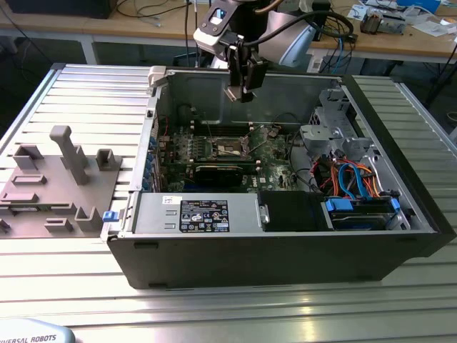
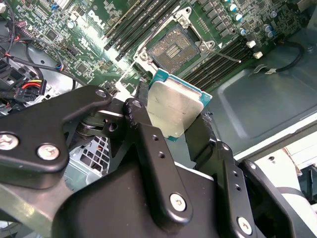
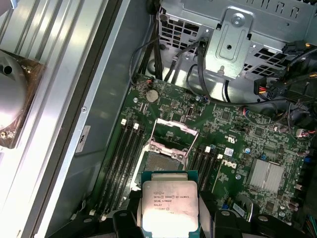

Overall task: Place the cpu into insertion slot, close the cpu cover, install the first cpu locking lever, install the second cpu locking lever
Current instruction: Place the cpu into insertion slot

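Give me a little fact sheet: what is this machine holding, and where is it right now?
holding: cpu, clamped edge to edge in the gripper
position: above the open computer case, over the green motherboard
insertion slot: empty, chip not yet placed
cpu cover: raised open

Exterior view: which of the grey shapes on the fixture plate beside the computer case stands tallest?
The T-topped post: it rises well above the squat blocks around it, such as the small block beside it.
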Robot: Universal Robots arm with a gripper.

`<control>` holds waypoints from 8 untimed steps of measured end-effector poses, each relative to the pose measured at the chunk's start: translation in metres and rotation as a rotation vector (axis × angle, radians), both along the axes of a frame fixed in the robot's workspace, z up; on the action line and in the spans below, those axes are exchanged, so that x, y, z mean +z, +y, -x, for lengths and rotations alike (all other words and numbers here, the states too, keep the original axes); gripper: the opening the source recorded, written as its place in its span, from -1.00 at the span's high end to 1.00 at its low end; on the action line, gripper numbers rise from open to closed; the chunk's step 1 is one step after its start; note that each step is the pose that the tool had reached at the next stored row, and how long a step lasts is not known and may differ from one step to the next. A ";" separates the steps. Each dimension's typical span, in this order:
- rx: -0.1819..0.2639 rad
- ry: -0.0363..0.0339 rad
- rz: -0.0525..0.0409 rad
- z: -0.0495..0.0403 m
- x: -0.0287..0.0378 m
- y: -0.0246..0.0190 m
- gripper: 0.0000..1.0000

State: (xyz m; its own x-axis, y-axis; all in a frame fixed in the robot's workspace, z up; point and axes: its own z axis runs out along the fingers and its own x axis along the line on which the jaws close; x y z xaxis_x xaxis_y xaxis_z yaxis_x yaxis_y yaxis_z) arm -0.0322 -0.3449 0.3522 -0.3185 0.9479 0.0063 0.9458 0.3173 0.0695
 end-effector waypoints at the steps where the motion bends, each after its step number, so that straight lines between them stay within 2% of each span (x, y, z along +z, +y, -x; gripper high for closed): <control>1: -0.001 0.0000 0.0000 0.0000 0.0000 0.0000 -0.08; 8: -0.007 0.0000 0.0000 0.0000 -0.0003 0.0000 -0.08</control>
